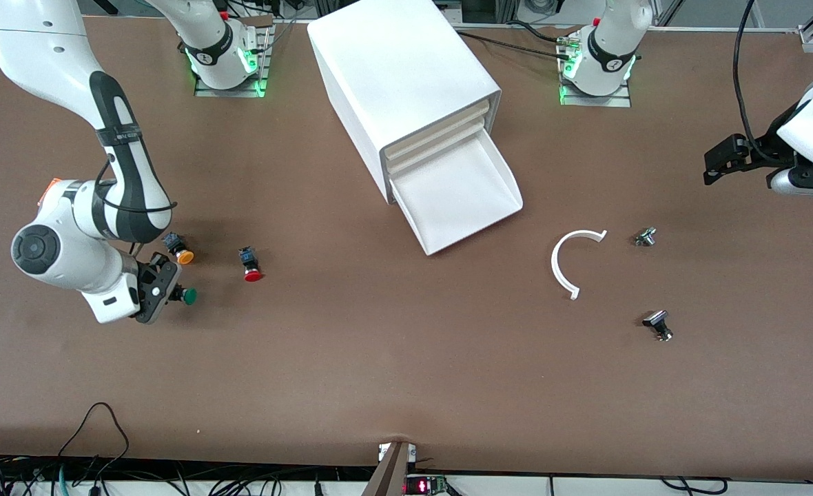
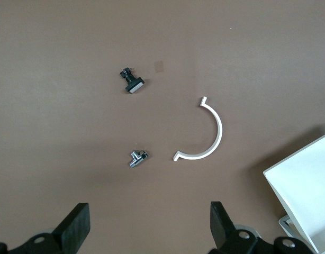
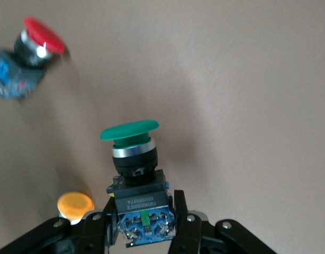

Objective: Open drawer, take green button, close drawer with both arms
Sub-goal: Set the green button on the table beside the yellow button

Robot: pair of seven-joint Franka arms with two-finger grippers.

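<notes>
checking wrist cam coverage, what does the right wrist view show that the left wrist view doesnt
Only the right wrist view: the right claw shut on the green button, with the red button and orange button on the table nearby.

Only the left wrist view: the open left claw, the white curved piece, a small silver part, a black part and a corner of the open drawer.

Both: the brown table.

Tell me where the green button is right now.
The green button is clamped in the right gripper at the right arm's end of the table, beside the orange button and the red button; its blue body sits between the fingers.
</notes>
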